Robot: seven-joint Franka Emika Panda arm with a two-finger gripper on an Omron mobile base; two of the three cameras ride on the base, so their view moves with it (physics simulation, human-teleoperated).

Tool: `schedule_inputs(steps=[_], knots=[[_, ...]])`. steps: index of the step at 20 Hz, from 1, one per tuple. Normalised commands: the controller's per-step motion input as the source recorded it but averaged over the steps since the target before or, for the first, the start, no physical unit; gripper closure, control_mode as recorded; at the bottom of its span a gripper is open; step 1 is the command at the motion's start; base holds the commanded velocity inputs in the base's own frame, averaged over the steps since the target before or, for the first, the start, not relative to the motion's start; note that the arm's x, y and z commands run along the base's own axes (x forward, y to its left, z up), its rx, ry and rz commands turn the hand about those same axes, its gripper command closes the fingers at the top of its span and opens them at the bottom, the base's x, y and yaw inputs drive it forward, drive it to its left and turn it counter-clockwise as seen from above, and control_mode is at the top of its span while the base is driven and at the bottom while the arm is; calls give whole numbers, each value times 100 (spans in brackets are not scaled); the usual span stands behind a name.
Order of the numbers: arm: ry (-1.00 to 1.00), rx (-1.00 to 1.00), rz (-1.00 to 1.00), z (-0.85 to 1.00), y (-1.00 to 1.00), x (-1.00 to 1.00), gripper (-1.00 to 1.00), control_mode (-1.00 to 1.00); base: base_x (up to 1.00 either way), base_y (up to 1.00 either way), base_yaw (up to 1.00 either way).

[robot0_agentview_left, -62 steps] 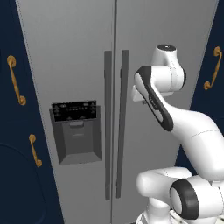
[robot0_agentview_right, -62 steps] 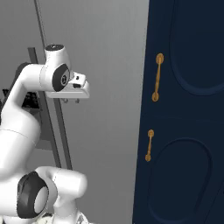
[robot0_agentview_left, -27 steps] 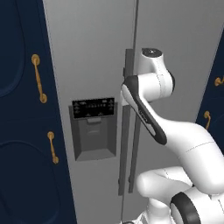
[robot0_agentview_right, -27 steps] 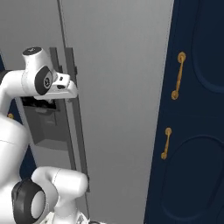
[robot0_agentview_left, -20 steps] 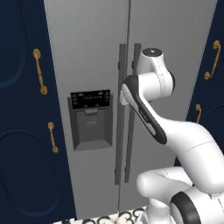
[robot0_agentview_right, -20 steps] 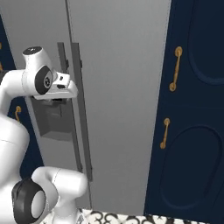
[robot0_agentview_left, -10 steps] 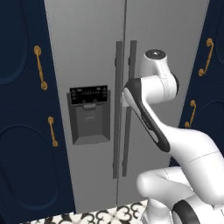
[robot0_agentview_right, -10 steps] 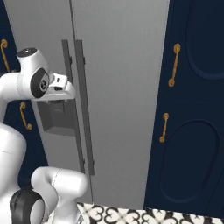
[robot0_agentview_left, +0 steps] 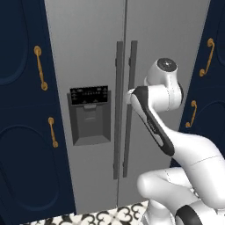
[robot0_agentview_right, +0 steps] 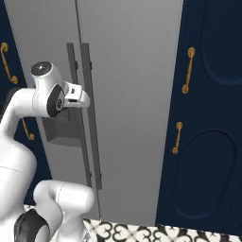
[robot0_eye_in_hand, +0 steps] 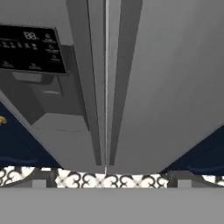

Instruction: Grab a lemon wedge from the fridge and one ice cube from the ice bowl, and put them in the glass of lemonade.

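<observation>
Navy cabinets point(robot0_agentview_left: 22, 132) with brass handles flank the fridge point(robot0_agentview_left: 92, 52), which fills the middle of the left base view with both doors shut. Going left to right: the dispenser panel point(robot0_agentview_left: 90, 114) sits in the left door, then the two long dark handles point(robot0_agentview_left: 118, 110) stand side by side at the seam, and the arm's hand point(robot0_agentview_right: 75, 97) hangs just in front of them. Its gripper point(robot0_eye_in_hand: 105, 173) is released, jaws spread wide, holding nothing. Any lemon wedge is presumably behind the closed doors. My worry: the handles stand so close together that the fingers could straddle both or catch the wrong one, and a pull off the hinge's arc could slip the grip
</observation>
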Motion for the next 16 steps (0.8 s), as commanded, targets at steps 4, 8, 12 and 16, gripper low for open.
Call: schedule_inputs(steps=[4, 8, 12, 16], knots=[[-4, 15, 6, -7, -3, 100, -100, -100, 0, 0, 0], [0, 0, 2, -2, -15, 78, -100, -100, 0, 0, 0], [-1, 0, 2, -14, -9, 53, -100, -100, 0, 0, 0], [-5, -3, 0, -30, 0, 65, -100, -100, 0, 0, 0]])
